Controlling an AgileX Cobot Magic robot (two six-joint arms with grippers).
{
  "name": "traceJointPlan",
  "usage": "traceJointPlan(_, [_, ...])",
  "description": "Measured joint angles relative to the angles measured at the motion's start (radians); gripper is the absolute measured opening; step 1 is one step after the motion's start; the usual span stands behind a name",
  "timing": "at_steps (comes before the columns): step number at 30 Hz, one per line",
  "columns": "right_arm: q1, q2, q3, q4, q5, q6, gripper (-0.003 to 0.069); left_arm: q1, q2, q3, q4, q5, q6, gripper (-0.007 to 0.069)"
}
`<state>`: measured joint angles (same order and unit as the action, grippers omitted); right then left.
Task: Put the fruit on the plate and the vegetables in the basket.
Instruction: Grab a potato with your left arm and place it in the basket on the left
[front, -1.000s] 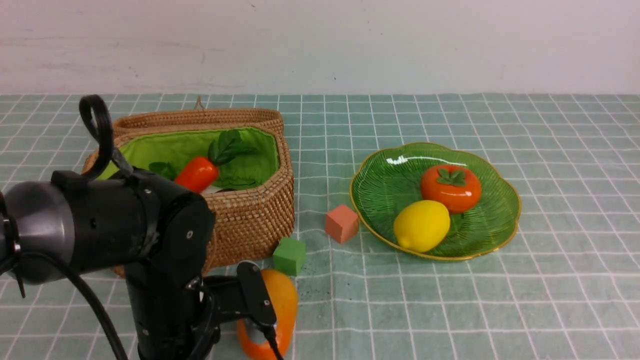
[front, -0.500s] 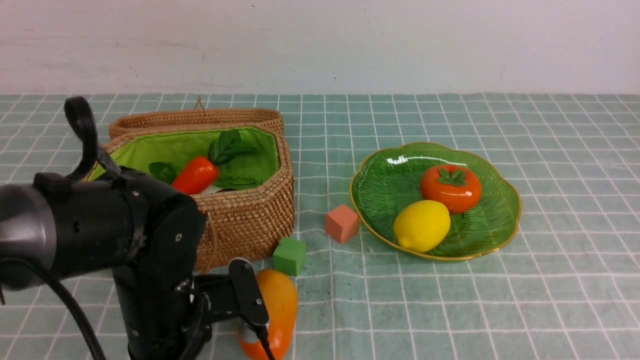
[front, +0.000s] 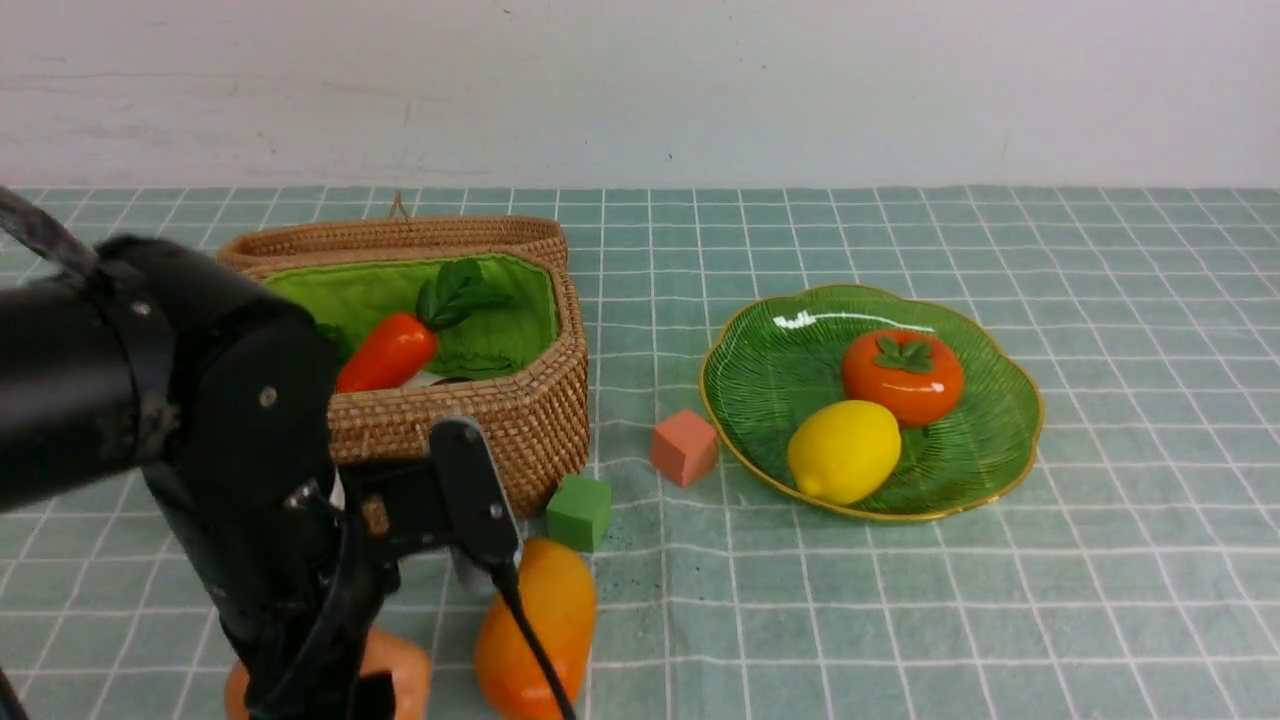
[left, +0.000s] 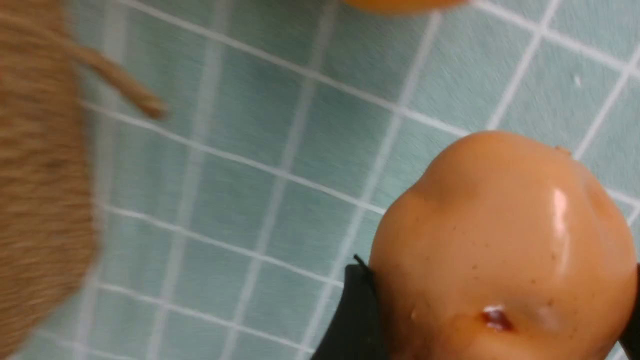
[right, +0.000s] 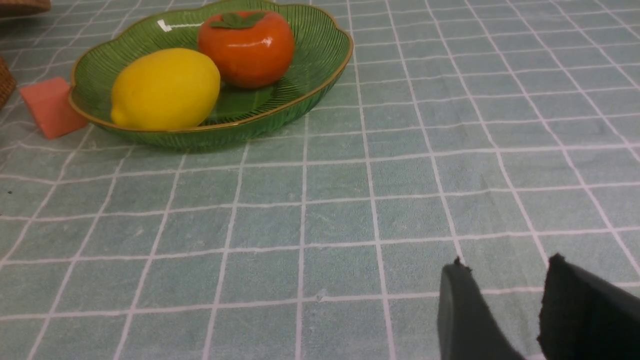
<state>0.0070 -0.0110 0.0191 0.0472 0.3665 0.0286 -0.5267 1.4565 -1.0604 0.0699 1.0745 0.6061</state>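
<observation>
At the near left corner of the surface (front: 1000, 600), the potato (left: 500, 215) is gripped by the left tool (left: 497, 280). In the left wrist view it is seen pressed between two black fingers (left: 357, 310). In the front view only a tan bulge of the potato (front: 400, 675) is shown below the black arm, and the grip itself is hidden. A blurred brown mass, probably the basket (left: 40, 200) wall, is seen only at the edge of that wrist view.

In the front view the basket (front: 480, 420) is placed on the left half of the surface with its lid folded back. The carrot (front: 385, 352) is laid tilted on the green lining. The mango (front: 535, 625) is found just in front of the basket, near the front edge, on the cloth. Only a sliver of the mango (left: 400, 4) is caught by the left wrist view. A green cube (front: 578, 512) is set just beyond it, and a salmon-pink cube (front: 684, 447) is set between basket and plate.

The plate (front: 760, 380) is placed right of centre, with the lemon (front: 843, 450) and the persimmon (front: 902, 377) side by side and touching. The right wrist view gives the plate (right: 320, 65) from low down.

The right tool (right: 505, 265) is shown in its wrist view alone: its fingers are parted and nothing is held.
</observation>
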Motion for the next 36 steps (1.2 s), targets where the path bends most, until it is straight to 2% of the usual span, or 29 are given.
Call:
traceJointPlan(4, [0.000,0.000,0.000,0.000,0.000,0.000,0.0239,0.065,-0.015,-0.138,-0.002,0.011,0.002,0.0596])
traceJointPlan(6, [0.000,0.000,0.000,0.000,0.000,0.000,0.0239,0.142,-0.017,-0.265,0.001,-0.045,0.015,0.0595])
traceJointPlan(7, [0.000,0.000,0.000,0.000,0.000,0.000,0.0239,0.147,-0.017,-0.271,0.001,-0.045,0.015,0.0595])
traceJointPlan(12, [0.000,0.000,0.000,0.000,0.000,0.000,0.0239,0.233,-0.011,-0.327,0.037,-0.347,0.047,0.0595])
traceJointPlan(18, [0.000,0.000,0.000,0.000,0.000,0.000,0.0239,0.260,0.089,-0.327,0.074,-0.532,0.050,0.0595])
traceJointPlan(23, [0.000,0.000,0.000,0.000,0.000,0.000,0.0240,0.260,0.216,-0.327,0.085,-0.559,0.043,0.0595])
traceJointPlan(30, [0.000,0.000,0.000,0.000,0.000,0.000,0.0240,0.260,0.293,-0.327,0.108,-0.599,-0.024,0.0595])
traceJointPlan(33, [0.000,0.000,0.000,0.000,0.000,0.000,0.0240,0.260,0.290,-0.327,0.123,-0.585,-0.066,0.0655])
traceJointPlan(36, [0.000,0.000,0.000,0.000,0.000,0.000,0.0240,0.260,0.270,-0.327,0.128,-0.545,-0.072,0.0670])
